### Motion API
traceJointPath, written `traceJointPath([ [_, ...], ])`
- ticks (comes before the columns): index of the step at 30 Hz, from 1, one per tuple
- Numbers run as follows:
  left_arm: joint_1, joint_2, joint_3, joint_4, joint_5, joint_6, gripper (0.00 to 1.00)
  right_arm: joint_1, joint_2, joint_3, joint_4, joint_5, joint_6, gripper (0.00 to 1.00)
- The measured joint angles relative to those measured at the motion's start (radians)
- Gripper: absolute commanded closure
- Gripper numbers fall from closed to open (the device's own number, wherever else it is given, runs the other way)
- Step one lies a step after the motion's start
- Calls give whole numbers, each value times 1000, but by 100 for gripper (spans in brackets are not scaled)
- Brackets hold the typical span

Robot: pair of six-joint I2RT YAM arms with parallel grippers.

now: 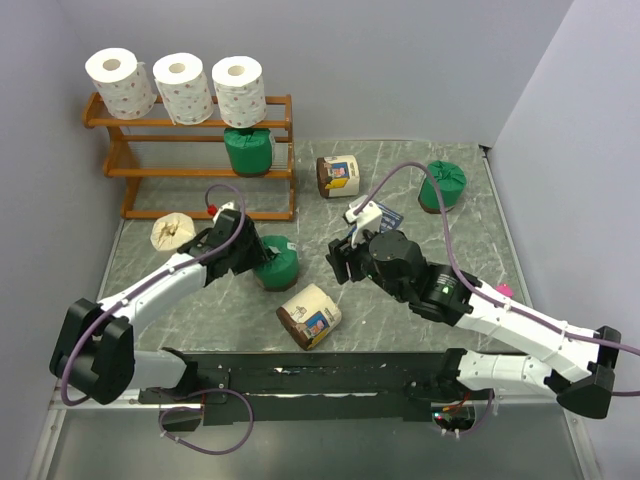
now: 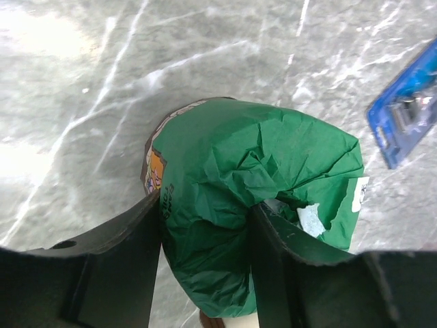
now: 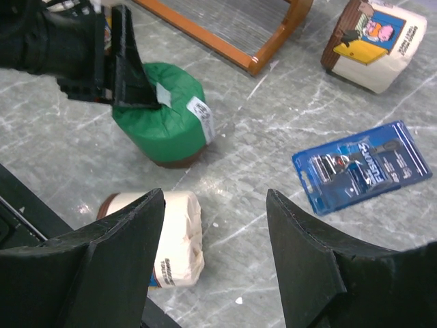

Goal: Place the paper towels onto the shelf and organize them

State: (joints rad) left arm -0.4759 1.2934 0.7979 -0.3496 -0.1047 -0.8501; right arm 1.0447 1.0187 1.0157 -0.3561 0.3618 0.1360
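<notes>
Green roll (image 2: 273,171) (upright) in left gripper (image 2: 205,208).

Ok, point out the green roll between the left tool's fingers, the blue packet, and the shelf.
green roll (image 2: 259,178), left wrist view, crumpled top wrapping.
blue packet (image 3: 362,167), right wrist view, middle of its face.
shelf (image 1: 170,172), top view, middle tier's front rail.
</notes>
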Motion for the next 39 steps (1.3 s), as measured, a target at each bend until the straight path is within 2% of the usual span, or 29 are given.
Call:
traceJointPath([
  [5, 0, -6, 69, -115, -32, 8, 55, 0, -45, -24, -3, 5, -2, 31],
  [12, 41, -33, 277, -269, -84, 43, 55, 0, -80, -24, -7, 18, -3, 31],
  [23, 303, -67, 494, -332, -111, 128, 57, 0, -125, -25, -9, 18, 1, 31],
  [34, 541, 79, 579, -301, -79, 150, 57, 0, -150, -25, -12, 16, -3, 31],
  [39, 569, 143, 654, -281, -72, 150, 58, 0, -165, -25, -12, 20, -11, 31],
])
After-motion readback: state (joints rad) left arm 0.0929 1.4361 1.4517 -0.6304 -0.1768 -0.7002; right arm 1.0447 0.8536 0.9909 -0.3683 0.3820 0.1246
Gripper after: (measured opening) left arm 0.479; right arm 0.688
